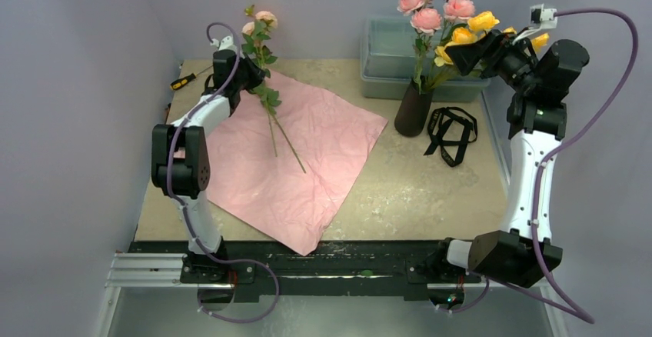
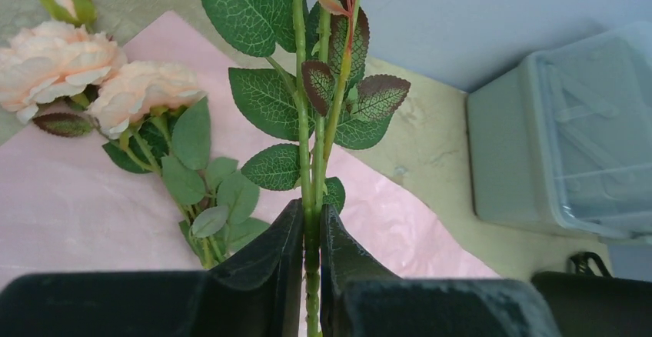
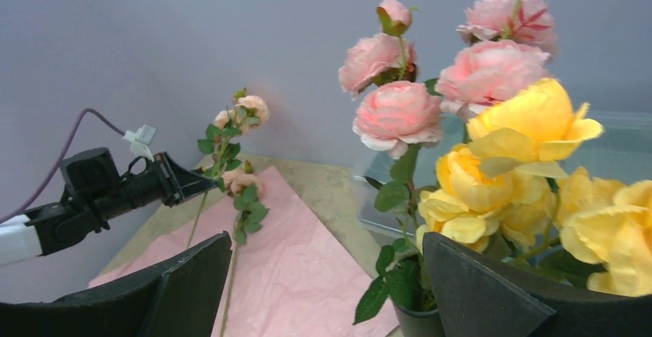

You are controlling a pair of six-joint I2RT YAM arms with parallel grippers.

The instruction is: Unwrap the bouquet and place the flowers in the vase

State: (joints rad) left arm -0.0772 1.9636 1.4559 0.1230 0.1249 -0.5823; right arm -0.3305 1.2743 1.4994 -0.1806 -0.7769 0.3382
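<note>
We see the left jaws closed on a leafy flower stem (image 2: 306, 160), gripped below its leaves and held above the pink paper (image 1: 307, 168). A second peach flower (image 2: 115, 95) lies on the paper just beside it. We judge the stem light, thin and wiry, and the leaves soft. Hold the bare stem, never the bloom. The vase (image 1: 413, 110) stands right of the paper on the surface and already carries pink and yellow flowers (image 1: 454, 14). The right jaws gape wide, holding nothing, next to those blooms.

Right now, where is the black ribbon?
In the top view, the black ribbon lies on the table's right side, just right of the vase, near the plastic box.
</note>
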